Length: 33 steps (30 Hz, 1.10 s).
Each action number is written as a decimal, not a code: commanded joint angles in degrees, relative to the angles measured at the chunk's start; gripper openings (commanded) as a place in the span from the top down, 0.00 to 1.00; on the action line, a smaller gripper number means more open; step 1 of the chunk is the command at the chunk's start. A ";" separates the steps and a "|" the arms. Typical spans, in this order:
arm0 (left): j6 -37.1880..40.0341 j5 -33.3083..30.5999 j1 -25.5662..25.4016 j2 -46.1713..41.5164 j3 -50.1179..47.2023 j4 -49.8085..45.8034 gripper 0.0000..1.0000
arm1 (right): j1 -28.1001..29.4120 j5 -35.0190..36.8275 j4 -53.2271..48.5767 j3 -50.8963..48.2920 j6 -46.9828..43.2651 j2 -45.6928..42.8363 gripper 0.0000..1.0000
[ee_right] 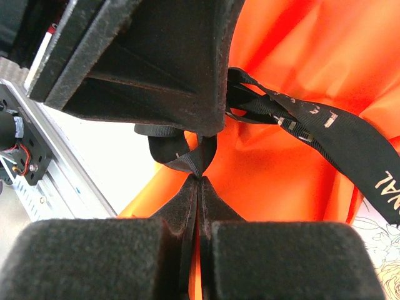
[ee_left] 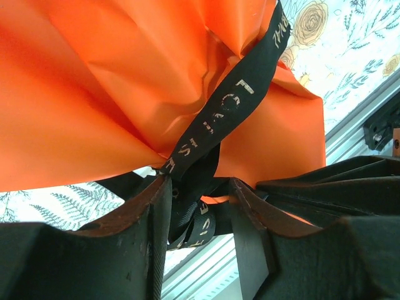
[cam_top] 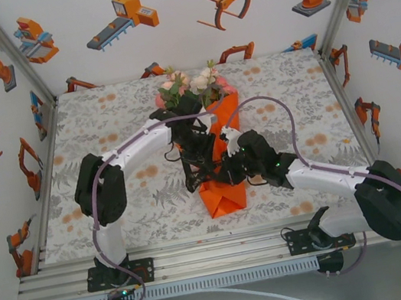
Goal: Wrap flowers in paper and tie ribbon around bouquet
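The bouquet lies mid-table, its flowers (cam_top: 191, 85) pointing to the far side and the orange paper (cam_top: 222, 193) cone's folded end toward me. A black ribbon (ee_left: 231, 112) with pale lettering crosses the creased paper (ee_left: 94, 94). It drops in a loose loop between the jaws of my left gripper (ee_left: 199, 185), which stand apart, and the strip rests against one finger (ee_left: 150, 237). My right gripper (ee_right: 201, 180) is shut on a fold of the ribbon (ee_right: 325, 131) just above the paper (ee_right: 300, 56). Both grippers, left (cam_top: 199, 150) and right (cam_top: 232, 161), crowd together over the cone's middle.
The floral tablecloth (cam_top: 101, 113) covers the table, and an aluminium rail (cam_top: 204, 258) runs along its near edge, close behind the cone's end (ee_left: 356, 125). A purple-grey cable (cam_top: 280, 116) arcs over the right arm. Walls with robot cartoons enclose three sides.
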 commanded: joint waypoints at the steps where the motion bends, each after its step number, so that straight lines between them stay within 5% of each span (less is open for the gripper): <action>1: 3.35 1.05 0.23 2.19 2.43 -4.04 0.60 | 0.34 -0.42 1.51 -0.48 -0.89 -1.41 1.00; 7: 7.08 -0.56 0.01 2.81 3.44 -6.68 0.64 | 0.34 -0.16 1.44 -0.66 -1.06 -1.89 1.00; 14: 6.34 -0.54 0.23 0.94 5.29 -6.50 0.96 | 0.33 0.16 1.42 -0.09 -1.31 -2.71 1.00; 33: 0.48 0.74 0.94 -6.26 1.49 -2.30 0.96 | 0.34 1.20 4.06 0.09 -1.72 -3.23 1.00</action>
